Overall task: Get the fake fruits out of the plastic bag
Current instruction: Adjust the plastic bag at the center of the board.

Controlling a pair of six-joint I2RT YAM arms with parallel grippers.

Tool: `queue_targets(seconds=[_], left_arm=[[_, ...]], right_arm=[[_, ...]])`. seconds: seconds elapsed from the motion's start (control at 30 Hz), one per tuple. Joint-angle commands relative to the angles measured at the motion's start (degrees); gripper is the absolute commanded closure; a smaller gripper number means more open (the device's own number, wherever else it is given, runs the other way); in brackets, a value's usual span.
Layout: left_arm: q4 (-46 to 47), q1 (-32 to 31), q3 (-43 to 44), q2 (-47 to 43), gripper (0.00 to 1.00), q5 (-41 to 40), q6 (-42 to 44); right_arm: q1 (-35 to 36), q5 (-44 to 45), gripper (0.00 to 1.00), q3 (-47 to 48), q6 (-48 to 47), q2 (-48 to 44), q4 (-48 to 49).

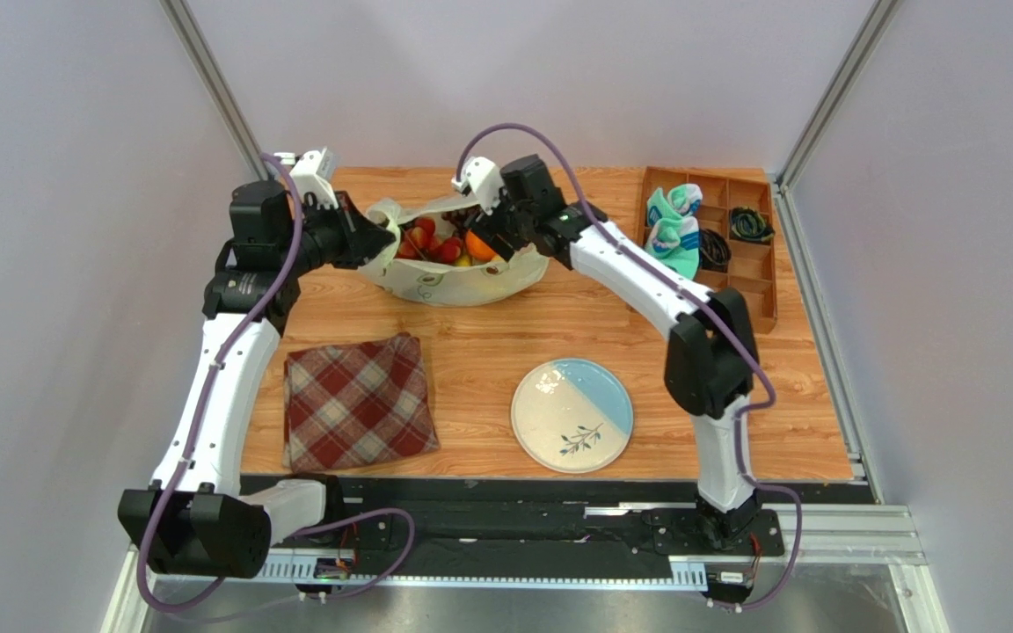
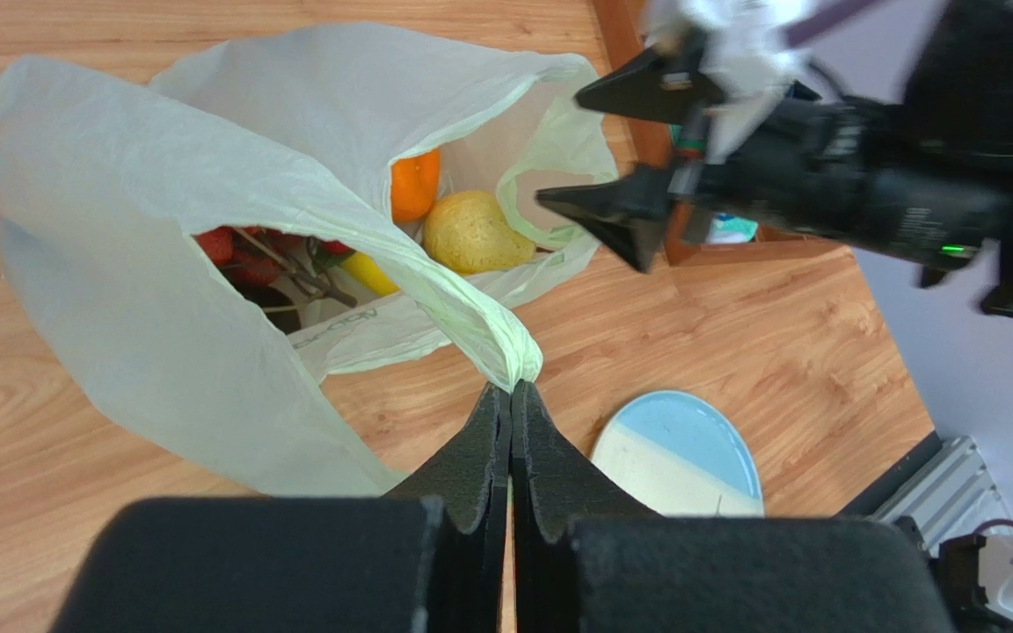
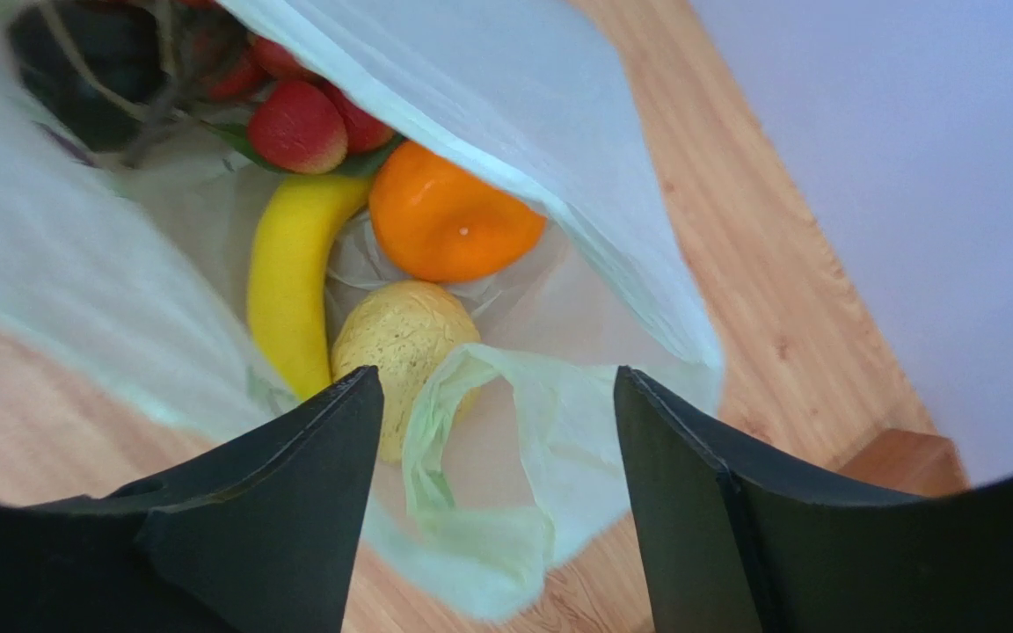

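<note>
Left wrist view: left hand (image 2: 512,396) pinches plastic bag (image 2: 116,264); right hand (image 3: 496,385) gapes; print (image 1: 431,278) unreadable.

Left arm (image 1: 228,383): reaches forward from near-left base, elbow bent, wrist turned inward toward right. Left end effector (image 2: 512,391): closed, fingers (image 2: 479,449) pressed together, pinching bag (image 2: 142,303) rim. Right arm (image 1: 644,284): rises from base, angles forward-left. Right end effector (image 3: 499,383): fingers spread apart, holding nothing, poised at bag mouth.
</note>
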Motion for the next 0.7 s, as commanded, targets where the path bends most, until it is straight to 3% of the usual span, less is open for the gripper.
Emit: queue_targets(seconds=[0.0,0.07,0.13,0.17,0.2,0.33,0.6,0.67], left_arm=[[-0.5,-0.2,-1.2,-2.9,1.00,-1.8,0.3],[-0.5,-0.2,-1.3,-2.9,1.00,-2.3,0.4],[-0.5,-0.2,-1.0,-2.5,1.00,-2.9,0.8],[-0.4,-0.2,-1.0,-2.4,1.00,-3.1,1.0],[-0.4,-0.2,-1.0,-2.1,1.00,-3.2,1.0],[-0.8,-0.2,-2.9,-1.5,1.00,-2.7,0.7],[-4.4,-0.2,-13.4,-9.5,1.00,-1.2,-5.1],[-5.4,-0.2,-14.6,-11.2,1.00,-0.2,-5.2]], right_arm=[[-0.9,8.2,0.29,3.7,-0.7,9.0,0.8],[-0.9,12.7,0.28,1.7,-3.6,10.2,4.5],[-1.6,17.1,0.36,-1.9,-7.8,10.0,8.5],[-2.0,17.9,0.42,-3.0,-10.2,9.7,9.2],[-3.6,18.6,0.56,-3.7,-10.3,7.9,9.3],[-7.5,13.8,0.77,-10.3,-9.7,-1.4,5.0],[-6.7,8.6,0.87,-38.8,-9.3,-24.0,1.2],[-5.9,8.5,0.91,-40.1,-9.5,-27.4,0.9]])
